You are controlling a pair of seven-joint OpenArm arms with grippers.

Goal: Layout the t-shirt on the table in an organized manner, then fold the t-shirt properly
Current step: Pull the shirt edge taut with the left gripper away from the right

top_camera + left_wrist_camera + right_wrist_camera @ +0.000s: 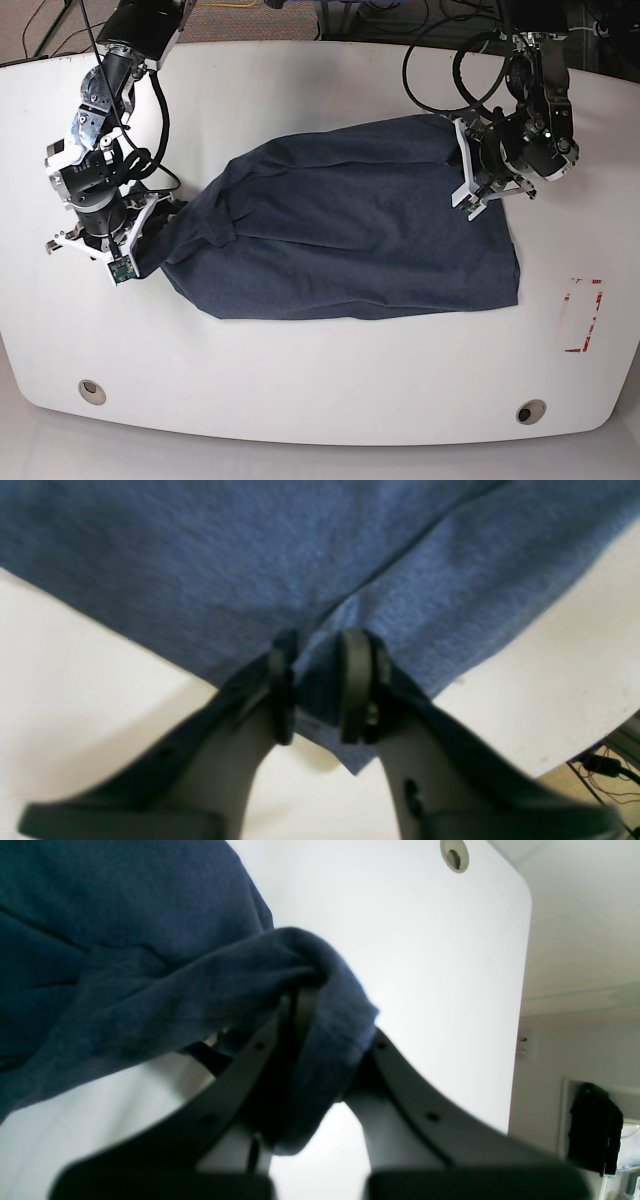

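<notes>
Base view: t-shirt [360,235] spans the table [300,400] between both tools.

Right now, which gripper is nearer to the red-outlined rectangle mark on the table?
Left. The left gripper grips the blue t-shirt at its edge, on the same side as the red-outlined mark. The right gripper holds the shirt's opposite end, far across the table.
</notes>
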